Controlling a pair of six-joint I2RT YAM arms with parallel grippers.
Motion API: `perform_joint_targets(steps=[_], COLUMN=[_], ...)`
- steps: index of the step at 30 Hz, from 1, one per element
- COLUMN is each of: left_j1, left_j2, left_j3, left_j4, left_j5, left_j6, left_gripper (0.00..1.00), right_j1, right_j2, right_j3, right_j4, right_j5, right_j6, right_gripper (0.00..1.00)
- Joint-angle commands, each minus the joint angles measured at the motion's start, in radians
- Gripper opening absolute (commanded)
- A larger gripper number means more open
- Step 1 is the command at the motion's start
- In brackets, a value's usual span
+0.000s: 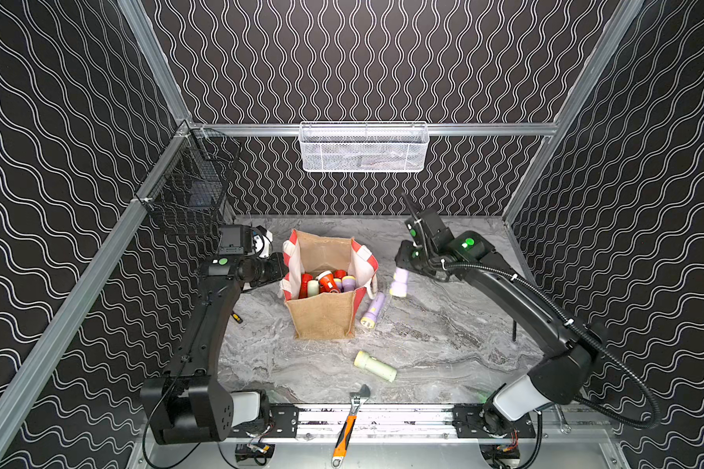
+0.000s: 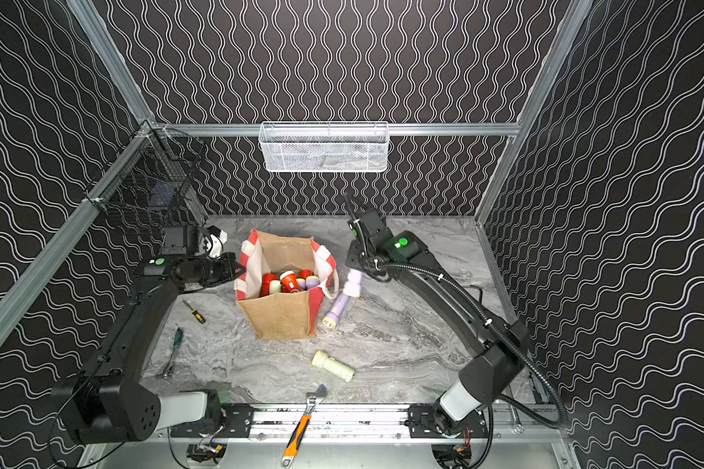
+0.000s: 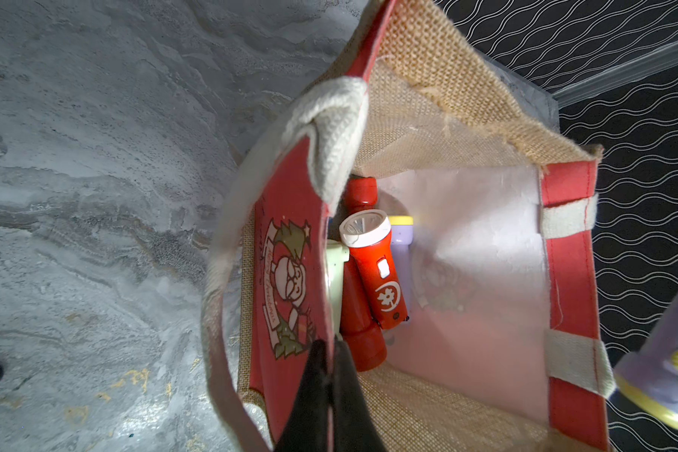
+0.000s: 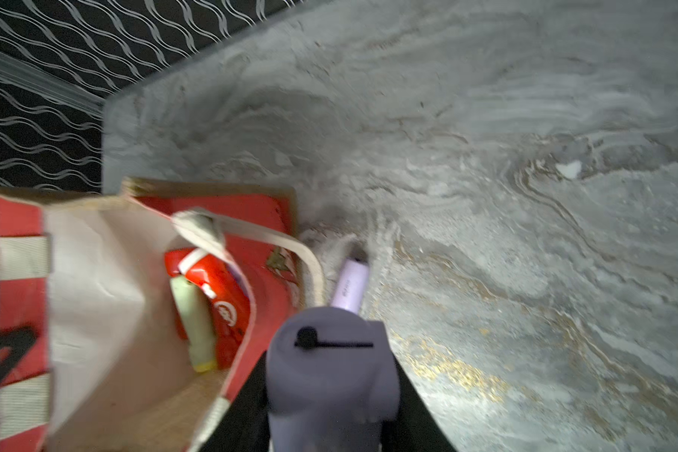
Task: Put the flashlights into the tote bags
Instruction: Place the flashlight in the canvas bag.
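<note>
Just right of the bag (image 1: 323, 316), above the table (image 1: 443, 333), the right pincer (image 1: 405, 271) grips the held flashlight (image 1: 399, 284), a lilac one, near its tail; the head looks lowest. The left pincer (image 3: 330, 348) is closed on the bag's left wall near the rim, and we judge it is holding the mouth open.

The bag stands upright mid-table with several flashlights inside, a red flashlight (image 1: 328, 282) on top. Two lie outside: a second lilac flashlight (image 1: 373, 309) just beside the bag's right side, and a green flashlight (image 1: 375, 366) well apart, towards the front.

Step in hand, as we read it: carry over the mouth and drop.
- We should clear the right rim and the handle drooping outside it before moving sideways.
- Centre over the open gap beside the pile, not over the red one.
- Release only once the head is below the rim.
- The left grip should hold steady; a clipped rim could fold the wall or tip the bag.
</note>
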Motion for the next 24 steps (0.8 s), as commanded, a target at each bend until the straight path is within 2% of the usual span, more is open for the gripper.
perform_joint_targets(steps=[1, 5, 11, 17, 20, 24], left_j1=[0.0, 0.0, 0.0, -0.001, -0.001, 0.001], left_j2=[0.001, 0.004, 0.017, 0.025, 0.028, 0.034], left_j3=[0.004, 0.003, 0.003, 0.004, 0.005, 0.006], left_j4=[0.023, 0.022, 0.021, 0.016, 0.016, 0.014], left_j5=[0.012, 0.008, 0.006, 0.0, -0.003, -0.004], left_j6=[-0.003, -0.002, 0.002, 0.005, 0.008, 0.006], left_gripper=[0.06, 0.06, 0.05, 0.05, 0.05, 0.05], right_j1=[0.0, 0.006, 0.047, 0.1, 0.116, 0.12], right_j2=[0.055, 0.168, 0.333, 0.467, 0.506, 0.499], right_j3=[0.116, 0.275, 0.388, 0.469, 0.447, 0.336], right_j4=[0.052, 0.091, 0.177, 0.157, 0.132, 0.142], right_j5=[-0.06, -0.144, -0.241, -0.231, -0.213, -0.189], right_j6=[-0.05, -0.094, -0.151, -0.21, -0.223, -0.214], right_gripper=[0.27, 0.27, 0.27, 0.27, 0.27, 0.27])
